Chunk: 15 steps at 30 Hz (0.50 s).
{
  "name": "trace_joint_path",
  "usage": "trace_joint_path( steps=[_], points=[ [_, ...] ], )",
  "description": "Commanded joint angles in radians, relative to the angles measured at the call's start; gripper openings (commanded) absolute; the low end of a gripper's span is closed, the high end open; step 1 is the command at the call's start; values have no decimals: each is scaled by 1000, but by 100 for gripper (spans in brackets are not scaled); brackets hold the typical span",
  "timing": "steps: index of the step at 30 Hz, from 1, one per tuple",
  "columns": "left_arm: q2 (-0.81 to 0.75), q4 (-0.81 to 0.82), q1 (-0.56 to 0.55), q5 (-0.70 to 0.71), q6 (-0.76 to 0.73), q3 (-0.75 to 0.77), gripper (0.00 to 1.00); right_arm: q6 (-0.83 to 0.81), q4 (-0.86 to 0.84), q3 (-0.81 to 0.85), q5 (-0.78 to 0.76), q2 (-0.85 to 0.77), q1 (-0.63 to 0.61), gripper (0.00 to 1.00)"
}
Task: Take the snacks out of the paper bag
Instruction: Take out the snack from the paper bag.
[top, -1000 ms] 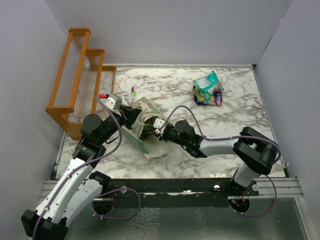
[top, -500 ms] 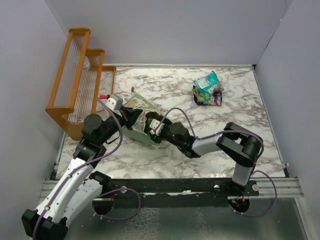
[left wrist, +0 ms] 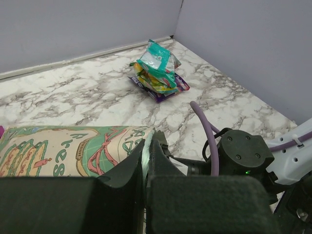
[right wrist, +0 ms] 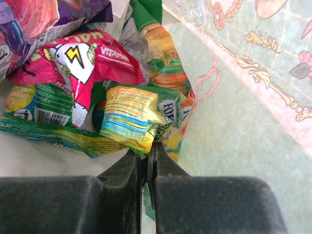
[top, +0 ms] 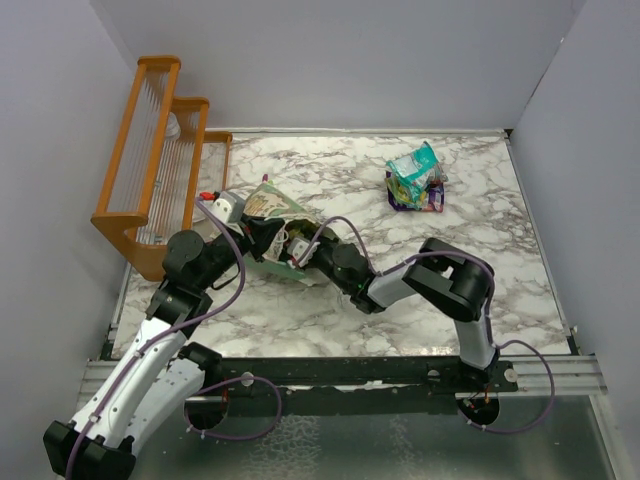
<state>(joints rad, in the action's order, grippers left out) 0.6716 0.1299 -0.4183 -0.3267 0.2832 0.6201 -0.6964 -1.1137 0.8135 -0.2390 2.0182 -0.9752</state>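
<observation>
The green and yellow packet (right wrist: 129, 114) sits inside the paper bag (left wrist: 73, 156), at the tips of the right fingers (right wrist: 142, 158), which are pinched on its crumpled edge. A pink packet (right wrist: 83, 63) lies just left of them. The left fingers (left wrist: 140, 157) are clamped on the bag's rim. Looks like the grab step, so next it needs a straight pull out toward the pile (top: 415, 180) already on the desk (top: 300, 320), well away. The right arm (top: 400, 285) is stretched low, wrist in the bag's mouth.
</observation>
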Motion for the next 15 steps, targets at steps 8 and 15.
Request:
trace_joint_path(
  steps=[8, 15],
  points=[
    [-8, 33, 7, 15, -10, 3, 0, 186, 227, -88, 134, -294, 3, 1],
    [9, 12, 7, 40, -14, 12, 0, 322, 383, -169, 339, -484, 3, 1]
  ],
)
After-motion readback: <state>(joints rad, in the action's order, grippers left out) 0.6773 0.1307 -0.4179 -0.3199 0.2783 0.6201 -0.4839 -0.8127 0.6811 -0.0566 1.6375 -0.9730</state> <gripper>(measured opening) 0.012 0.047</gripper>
